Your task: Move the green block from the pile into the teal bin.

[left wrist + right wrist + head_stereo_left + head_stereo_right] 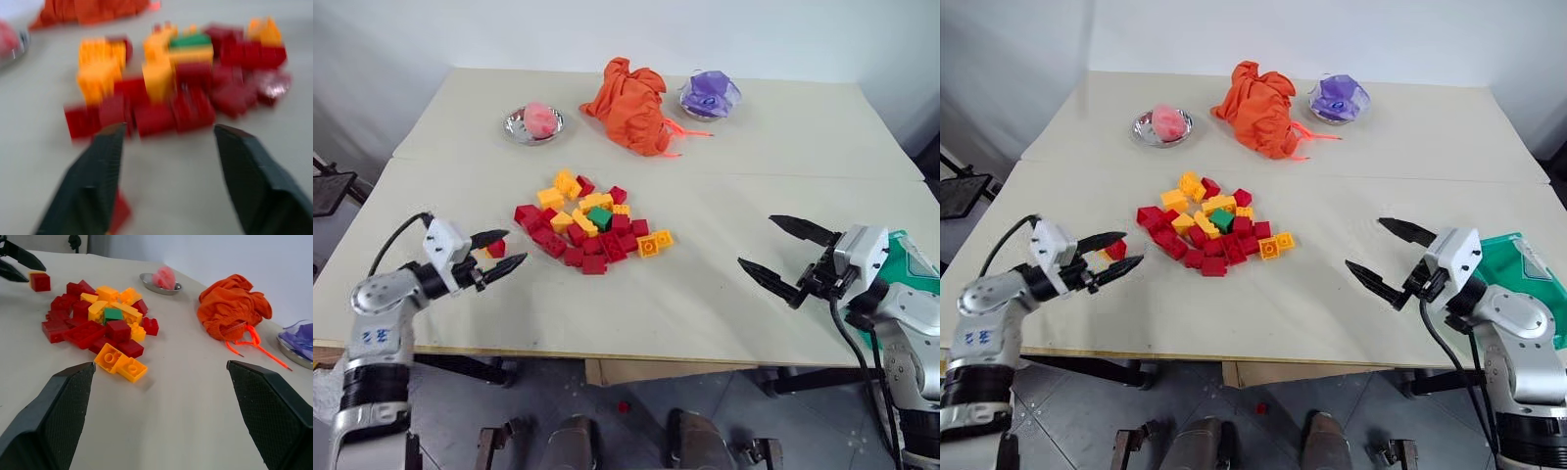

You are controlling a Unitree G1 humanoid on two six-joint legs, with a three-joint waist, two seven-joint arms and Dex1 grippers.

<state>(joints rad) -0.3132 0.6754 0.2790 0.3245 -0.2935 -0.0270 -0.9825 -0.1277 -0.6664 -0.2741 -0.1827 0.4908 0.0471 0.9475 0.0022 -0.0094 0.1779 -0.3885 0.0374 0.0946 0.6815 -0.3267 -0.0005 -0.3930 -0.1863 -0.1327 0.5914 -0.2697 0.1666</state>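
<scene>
The green block (599, 216) sits in the middle of the pile (590, 227) of red and yellow bricks, nestled among them. To the pile's left the left gripper (501, 252) hangs with its fingers parted, empty — a lone red brick (495, 249) lies just beside it. To the pile's right the right gripper (783, 256) gapes wide, holding nothing — the teal bin (1518, 275) lies beyond it.

No legible text or labels anywhere.
</scene>
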